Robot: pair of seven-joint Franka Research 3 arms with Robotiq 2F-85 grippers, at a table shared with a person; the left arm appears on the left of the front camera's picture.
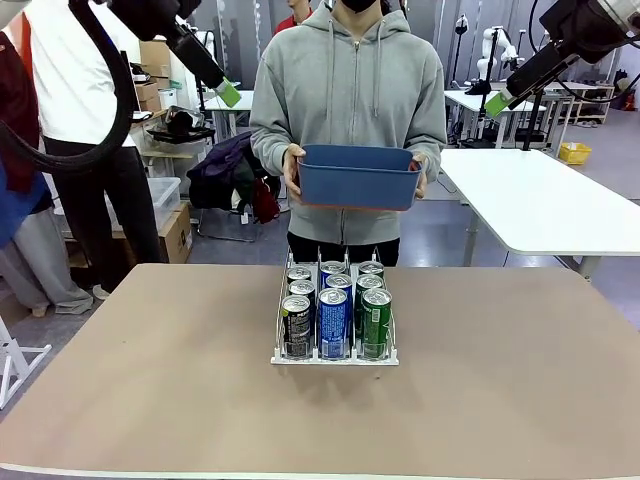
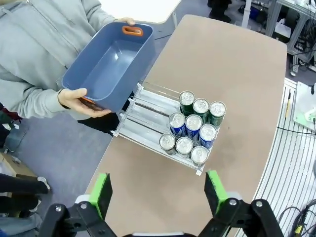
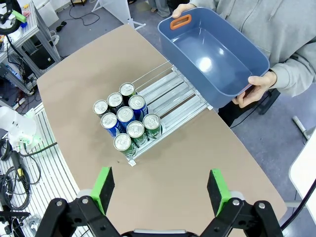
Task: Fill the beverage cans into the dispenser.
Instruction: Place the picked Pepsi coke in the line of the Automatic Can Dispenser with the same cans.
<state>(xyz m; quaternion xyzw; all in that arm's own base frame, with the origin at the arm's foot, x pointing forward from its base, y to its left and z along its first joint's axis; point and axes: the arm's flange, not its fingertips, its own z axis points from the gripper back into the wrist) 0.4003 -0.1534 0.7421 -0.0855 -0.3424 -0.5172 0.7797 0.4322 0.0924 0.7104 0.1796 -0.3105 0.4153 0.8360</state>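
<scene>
The rear slim aluminium beverage cans (image 1: pixel 333 310) are half hidden behind the front row in the front view. All nine are seen standing at the front of the clear-plastic, white-wire dispenser (image 2: pixel 148 118) on the brown table (image 1: pixel 150 380). A blue rectangular plastic bin (image 1: pixel 358 177), seen empty from the wrist cameras, is held by a person in a grey hoodie (image 1: pixel 350 90). The left gripper (image 2: pixel 160 190) and right gripper (image 3: pixel 160 187) are spread wide, holding nothing. White tables (image 1: pixel 540 200) are seen behind.

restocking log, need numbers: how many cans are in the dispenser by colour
Counted in the dispenser, three lanes with three cans each:
black cans: 3
blue-and-white cans: 3
green cans: 3
total: 9
The blue bin the person holds has no cans in it.
</scene>
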